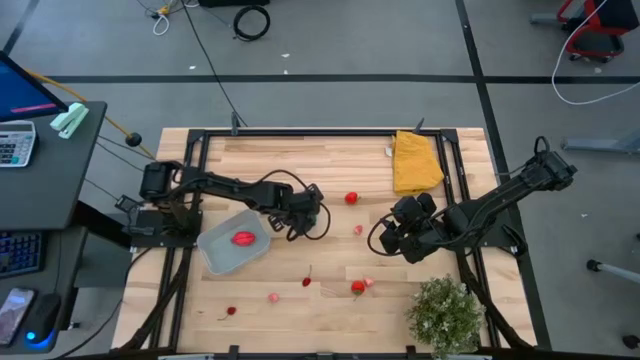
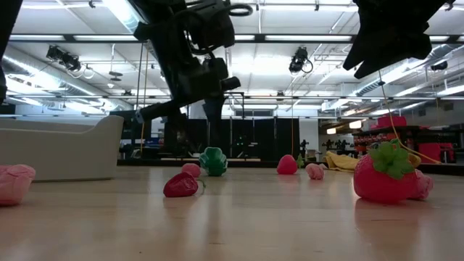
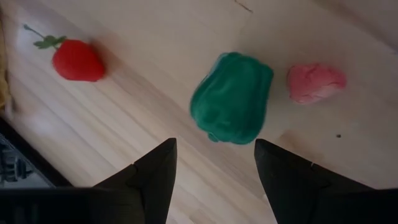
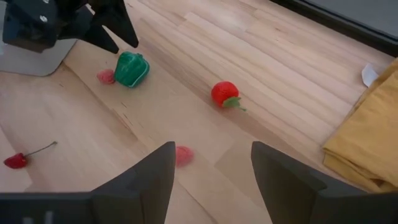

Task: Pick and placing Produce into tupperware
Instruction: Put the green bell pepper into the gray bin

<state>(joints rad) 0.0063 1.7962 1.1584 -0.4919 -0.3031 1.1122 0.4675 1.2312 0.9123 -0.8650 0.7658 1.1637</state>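
Note:
My left gripper (image 3: 214, 155) is open and hovers above the green pepper (image 3: 233, 96), which lies on the wood beside a pink piece (image 3: 316, 82) and near a red strawberry (image 3: 78, 60). In the high view this gripper (image 1: 308, 212) stands just right of the pale tupperware (image 1: 235, 242), which holds one red piece (image 1: 243, 238). My right gripper (image 4: 211, 162) is open above a small pink piece (image 4: 183, 155), right of the table's centre (image 1: 390, 240). Several more red and pink pieces lie scattered toward the near edge, among them a strawberry (image 1: 357, 288).
A folded yellow cloth (image 1: 417, 162) lies at the far right of the table. A bushy green plant (image 1: 445, 315) stands at the near right corner. A red strawberry (image 4: 224, 93) and a red chili (image 4: 15, 160) lie on the wood between the arms.

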